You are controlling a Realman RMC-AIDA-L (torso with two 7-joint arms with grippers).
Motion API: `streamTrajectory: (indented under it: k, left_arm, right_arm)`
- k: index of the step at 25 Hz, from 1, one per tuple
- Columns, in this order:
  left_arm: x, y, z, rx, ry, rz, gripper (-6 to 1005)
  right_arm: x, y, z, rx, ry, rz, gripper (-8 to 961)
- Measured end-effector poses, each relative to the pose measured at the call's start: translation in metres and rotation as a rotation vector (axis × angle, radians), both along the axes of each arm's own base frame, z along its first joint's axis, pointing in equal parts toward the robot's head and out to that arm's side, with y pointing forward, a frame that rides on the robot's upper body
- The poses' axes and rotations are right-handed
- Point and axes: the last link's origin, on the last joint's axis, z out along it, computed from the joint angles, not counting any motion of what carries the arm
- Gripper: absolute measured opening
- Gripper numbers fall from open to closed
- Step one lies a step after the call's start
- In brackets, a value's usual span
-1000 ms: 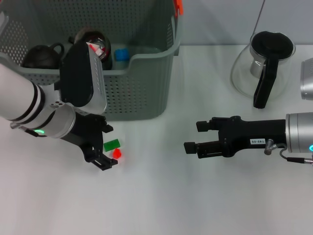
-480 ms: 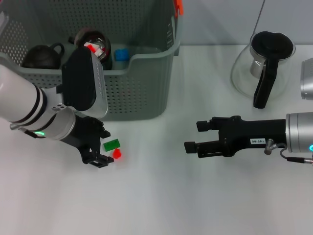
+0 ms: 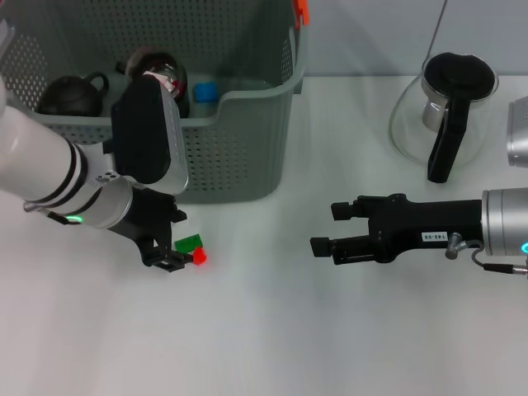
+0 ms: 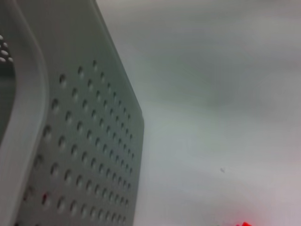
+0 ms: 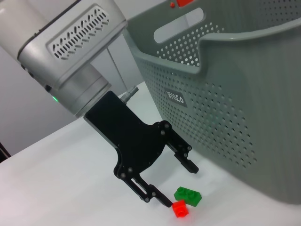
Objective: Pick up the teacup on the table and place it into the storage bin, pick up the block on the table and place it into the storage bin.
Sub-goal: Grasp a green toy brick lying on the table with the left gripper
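Standing at the back left of the white desk (image 3: pixel 272 330), the storage bin (image 3: pixel 247 157) is a grey-green perforated basket with a dipped front rim and an orange clip (image 3: pixel 301 10) on its right rim. Inside it lie a dark teapot (image 3: pixel 70 92), a dark rounded teacup (image 3: pixel 153 66) and a small blue thing (image 3: pixel 205 91). A glass carafe (image 3: pixel 445 107) with a black lid and handle stands at the back right, well apart from the bin.

Just in front of the bin's front wall, two small blocks lie on the desk touching each other: a green block (image 3: pixel 189 242) and a red block (image 3: pixel 198 256). In the right wrist view the green block (image 5: pixel 188 195) sits nearer the bin and the red block (image 5: pixel 180 208) just beside it.

The left gripper (image 3: pixel 175 247) is tilted down and forward from its white forearm, its black jaws spread apart and empty. One fingertip (image 5: pixel 162 200) is right beside the blocks, the other held clear above the desk.

The right gripper (image 3: pixel 326 231) reaches level across the desk from the right, jaws open and holding nothing, well apart from the blocks and the bin.
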Motion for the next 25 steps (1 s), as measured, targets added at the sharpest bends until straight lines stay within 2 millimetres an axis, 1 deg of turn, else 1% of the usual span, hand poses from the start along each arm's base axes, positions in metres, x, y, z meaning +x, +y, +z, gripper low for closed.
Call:
streamTrajectory:
  k: [15,19,25]
  left_arm:
    - [0.002,0.000,-0.008,-0.002,0.030,-0.013,528]
    - [0.008,-0.002,-0.010,-0.019,0.036,-0.012,509]
    - [0.023,0.000,-0.005,-0.027,0.051,0.032,482]
  right_arm:
    - [0.000,0.001,0.000,0.006,0.001,-0.004,911]
    - [0.000,0.001,0.000,0.007,0.000,-0.004,912]
    - [0.000,0.002,0.000,0.009,-0.001,-0.002,911]
